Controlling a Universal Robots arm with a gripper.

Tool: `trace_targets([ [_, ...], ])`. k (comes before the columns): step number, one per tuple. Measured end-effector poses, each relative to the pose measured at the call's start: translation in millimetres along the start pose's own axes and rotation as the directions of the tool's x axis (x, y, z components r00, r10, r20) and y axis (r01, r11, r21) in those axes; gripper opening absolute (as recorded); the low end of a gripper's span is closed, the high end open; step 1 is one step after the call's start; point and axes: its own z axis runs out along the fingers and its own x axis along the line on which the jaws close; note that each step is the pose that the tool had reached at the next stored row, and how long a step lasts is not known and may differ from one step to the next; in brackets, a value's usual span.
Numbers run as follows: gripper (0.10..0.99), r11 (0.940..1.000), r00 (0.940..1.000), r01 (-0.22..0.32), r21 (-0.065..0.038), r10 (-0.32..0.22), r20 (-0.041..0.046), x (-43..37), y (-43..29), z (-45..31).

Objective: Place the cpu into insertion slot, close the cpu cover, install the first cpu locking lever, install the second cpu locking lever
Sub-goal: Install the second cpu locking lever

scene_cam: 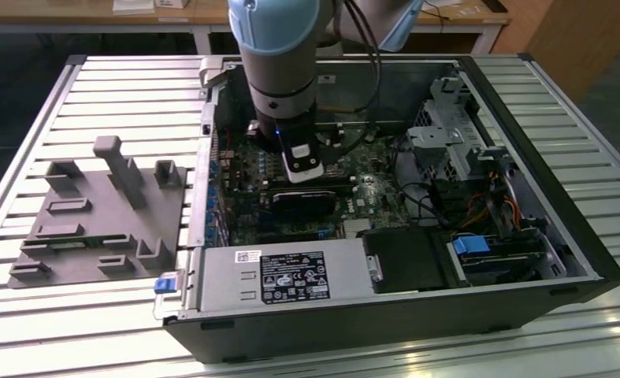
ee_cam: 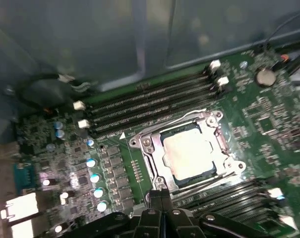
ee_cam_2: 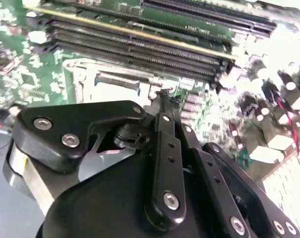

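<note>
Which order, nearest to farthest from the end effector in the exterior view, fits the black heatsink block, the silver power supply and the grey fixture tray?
1. black heatsink block, right beside the end effector, inside the case.
2. silver power supply, at the case's near edge.
3. grey fixture tray, outside, exterior view's left.

A dull silver-grey metal top is presented by the cpu [ee_cam: 188, 150], framed by the brighter, reflective metal of the cpu cover [ee_cam: 216, 130]. The motherboard [ee_cam: 269, 124] is finished in glossy green. Matt black links with bright metal screws are seen on the gripper [ee_cam_2: 162, 96]. Ribbed pale metal forms the table [scene_cam: 99, 94].
</note>
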Motion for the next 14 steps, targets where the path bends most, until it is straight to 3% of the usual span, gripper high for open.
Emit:
trace_targets([
  [2,0.102,1.0,1.0,0.0,0.0,0.0,-0.0001,-0.3,1.5,-4.7],
  [4,0.102,1.0,1.0,0.0,0.0,0.0,-0.0002,-3.7,2.7,-4.3],
  [11,0.102,1.0,1.0,-0.001,0.002,0.002,-0.0052,-29.4,11.4,-1.8],
  [14,0.102,1.0,0.9999,-0.003,0.007,0.003,-0.0113,-38.5,14.7,-0.9],
])
